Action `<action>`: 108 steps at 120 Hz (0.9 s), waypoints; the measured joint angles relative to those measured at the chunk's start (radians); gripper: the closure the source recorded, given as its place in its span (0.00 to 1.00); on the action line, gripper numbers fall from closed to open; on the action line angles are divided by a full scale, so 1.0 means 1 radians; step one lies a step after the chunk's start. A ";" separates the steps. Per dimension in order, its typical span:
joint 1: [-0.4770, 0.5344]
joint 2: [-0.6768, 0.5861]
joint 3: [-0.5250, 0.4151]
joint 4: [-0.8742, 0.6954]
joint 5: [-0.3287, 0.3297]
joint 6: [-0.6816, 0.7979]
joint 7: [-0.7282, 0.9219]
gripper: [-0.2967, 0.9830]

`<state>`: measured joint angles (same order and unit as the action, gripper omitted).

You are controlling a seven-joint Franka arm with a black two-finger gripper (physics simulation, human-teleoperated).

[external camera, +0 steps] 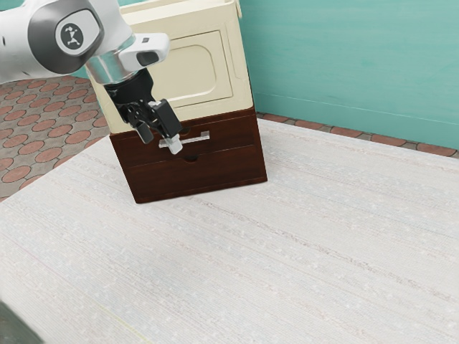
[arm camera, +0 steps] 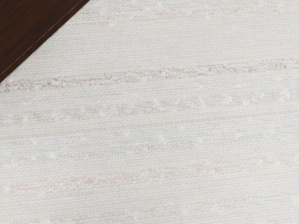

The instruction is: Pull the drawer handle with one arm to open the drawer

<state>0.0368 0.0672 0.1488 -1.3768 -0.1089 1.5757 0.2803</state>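
Observation:
My gripper [external camera: 160, 141] is in front of the cabinet in the exterior view, tilted downward, its two fingers apart. One pale fingertip overlaps the exterior view's left part of the silver drawer handle [external camera: 195, 138]; whether they touch I cannot tell. This bar handle runs across the upper dark brown drawer [external camera: 233, 134], whose front looks flush with the cabinet. A dark brown part of the cabinet [arm camera: 28, 23] shows at a corner of the wrist view.
The cabinet's cream upper body [external camera: 165, 79] rises above the brown part. It stands on a pale, streaked tabletop [external camera: 287, 251], with a teal wall [external camera: 344, 64] behind. A dark blurred object [external camera: 14, 326] is at the exterior view's lower left corner.

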 joint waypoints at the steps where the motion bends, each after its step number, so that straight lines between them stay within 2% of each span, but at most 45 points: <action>1: 0.000 0.000 0.000 0.000 0.000 0.000 0.000 0.23; 38: 0.001 -0.004 -0.002 0.016 0.003 -0.003 0.001 0.23; 45: 0.005 -0.023 -0.016 0.128 0.061 -0.034 0.018 0.23; 57: -0.006 -0.083 -0.030 0.212 0.148 -0.073 0.100 0.23; 79: -0.013 -0.104 -0.035 0.218 0.202 -0.076 0.326 0.23; 95: 0.005 -0.093 -0.033 0.181 0.107 -0.026 0.526 0.23; 108: 0.019 -0.087 -0.032 0.160 0.061 0.001 0.665 0.23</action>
<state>0.0558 -0.0200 0.1171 -1.2168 -0.0482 1.5764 0.9451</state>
